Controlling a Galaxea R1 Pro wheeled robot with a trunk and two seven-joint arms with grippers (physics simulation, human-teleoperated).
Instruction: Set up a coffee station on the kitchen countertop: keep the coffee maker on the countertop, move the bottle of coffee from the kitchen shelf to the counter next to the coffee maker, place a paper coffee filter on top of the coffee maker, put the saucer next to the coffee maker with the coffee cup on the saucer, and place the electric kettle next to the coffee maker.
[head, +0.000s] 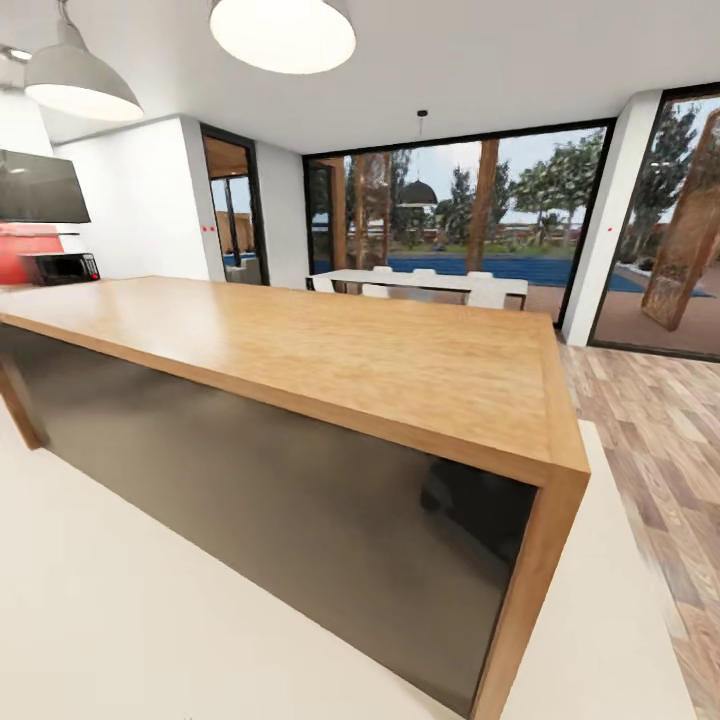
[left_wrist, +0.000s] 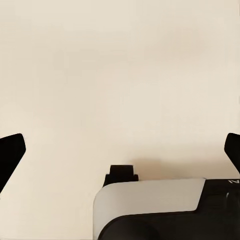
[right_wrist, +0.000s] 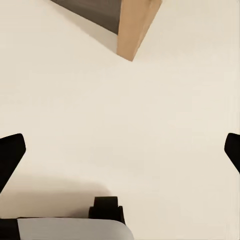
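So we're in transit, rolling past the big wooden island (head: 380, 360). Both grippers, left (left_wrist: 120, 150) and right (right_wrist: 120, 150), hang spread wide and empty over pale floor (right_wrist: 150, 125), presumably parked for driving. Coffee gear isn't visible; red splashback (head: 25, 250) sits far left.

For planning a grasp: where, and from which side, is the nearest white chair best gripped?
Probably the backrest's top edge of the white chair, coming from above: it looks like a thin upright panel. The chair is far off, so finer details are unclear.
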